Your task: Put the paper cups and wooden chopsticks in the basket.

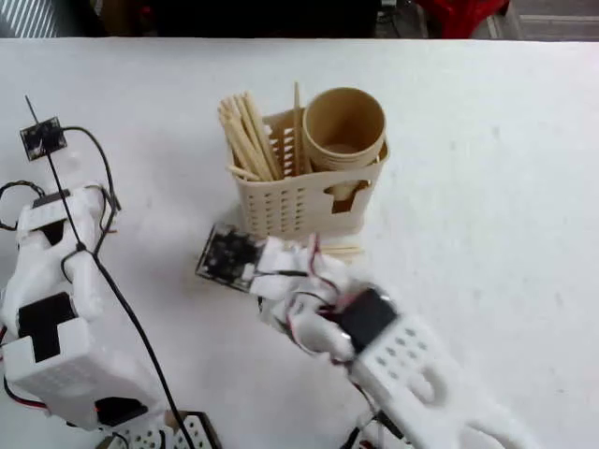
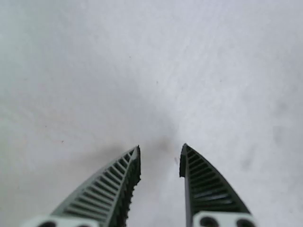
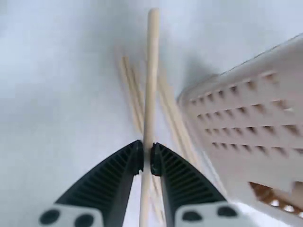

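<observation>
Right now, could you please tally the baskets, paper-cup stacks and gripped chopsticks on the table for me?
cream slotted plastic basket: 1
stack of tan paper cups: 1
pale wooden chopstick clamped in the right gripper: 1
Total: 3

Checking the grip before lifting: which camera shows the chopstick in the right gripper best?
Right wrist view: the chopstick sits pinched in the right gripper, beside the basket. In the high view the arm covers it; the left wrist view faces table elsewhere.
</observation>
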`<state>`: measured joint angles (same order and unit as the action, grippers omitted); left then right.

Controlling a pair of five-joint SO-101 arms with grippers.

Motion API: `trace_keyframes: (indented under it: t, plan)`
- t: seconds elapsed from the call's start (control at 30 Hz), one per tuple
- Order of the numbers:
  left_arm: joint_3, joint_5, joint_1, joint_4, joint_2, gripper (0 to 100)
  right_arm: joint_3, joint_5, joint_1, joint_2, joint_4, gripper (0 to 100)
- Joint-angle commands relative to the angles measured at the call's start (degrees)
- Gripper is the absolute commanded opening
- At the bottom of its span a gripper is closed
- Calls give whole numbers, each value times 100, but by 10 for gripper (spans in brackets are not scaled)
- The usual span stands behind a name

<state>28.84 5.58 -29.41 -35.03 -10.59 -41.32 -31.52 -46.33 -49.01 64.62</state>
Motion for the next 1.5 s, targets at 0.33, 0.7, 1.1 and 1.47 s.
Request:
trace_keyframes:
  t: [0.33,0.7,1.1,1.47]
  plan:
    - [-149,44,75,97,40,157,4185,1222,259,1640,-2070,18]
    - [-158,44,136,105,40,157,3886,2655,1367,2554,-3890,18]
    - [-158,35,136,105,40,157,3473,2708,1367,2554,-3371,208]
    - [-158,35,136,105,40,157,3464,2145,1332,1042,110,194]
